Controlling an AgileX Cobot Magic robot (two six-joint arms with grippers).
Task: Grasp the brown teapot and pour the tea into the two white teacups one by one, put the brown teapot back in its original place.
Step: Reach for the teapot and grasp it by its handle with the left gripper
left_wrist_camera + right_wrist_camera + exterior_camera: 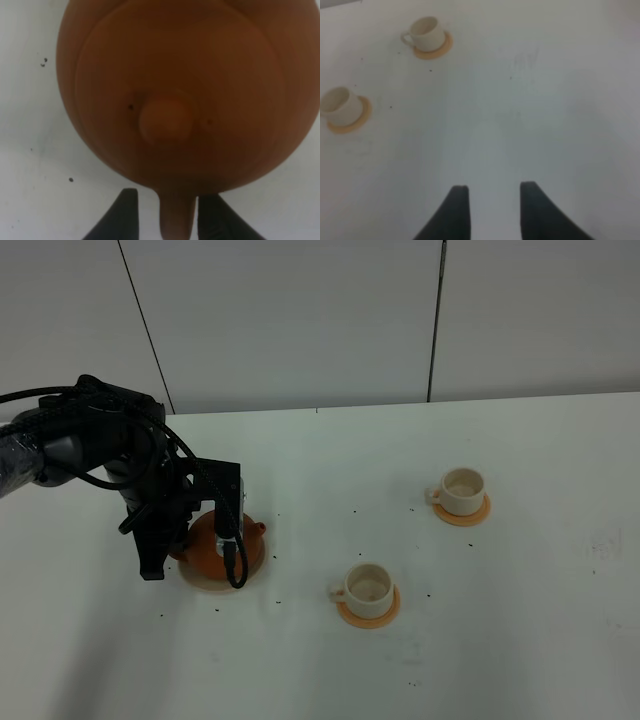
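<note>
The brown teapot [170, 90] sits directly under the left gripper [168, 196], upright on the beige saucer [205, 583]. Its lid knob [165, 120] is just ahead of the gripper's black fingers [122, 217]. The loop handle [176, 215] stands between those fingers. One finger lies almost against the handle, while a strip of white shows between the handle and the other finger. The jaws are therefore apart around the handle and not clamped on it. In the high view the left arm [90, 445] bends down over the pot and hides part of it. The short spout [258, 528] points away from the gripper.

Well away from the left gripper, on the spout side, stands the nearer teacup [368, 585] on its orange coaster [372, 620]. The farther teacup [462, 490] stands beyond it on a second coaster [472, 517]. Both cups are upright.

The right gripper [492, 200] hangs over bare surface with its jaws apart and nothing between them. Both cups lie far out ahead of it.

The tabletop [520, 640] is plain white and matte, with tiny dark specks [354, 511] scattered around the teapot and cups. Behind it rises a pale wall [300, 320] of flat panels divided by thin dark seams [436, 320].
</note>
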